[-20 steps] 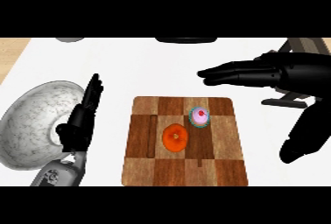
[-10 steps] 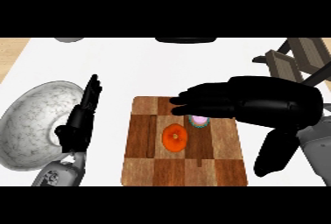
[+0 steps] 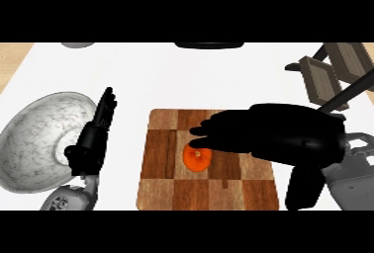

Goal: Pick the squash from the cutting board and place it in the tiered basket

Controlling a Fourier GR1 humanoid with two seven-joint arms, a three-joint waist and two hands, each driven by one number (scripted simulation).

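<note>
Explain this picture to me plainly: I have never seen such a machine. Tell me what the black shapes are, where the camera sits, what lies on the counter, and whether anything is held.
The camera looks steeply down from the robot's head at a white counter. The two black shapes are its hands, on grey forearms coming in from the lower edge. The left hand rests open with straight fingers, beside a marbled grey bowl. The right hand hovers over a wooden cutting board, its fingers reaching just above an orange squash that lies on the board. Nothing is held yet. At the upper right stands the brown tiered basket, where the squash should go. Whatever lies under the right hand is hidden.
</note>
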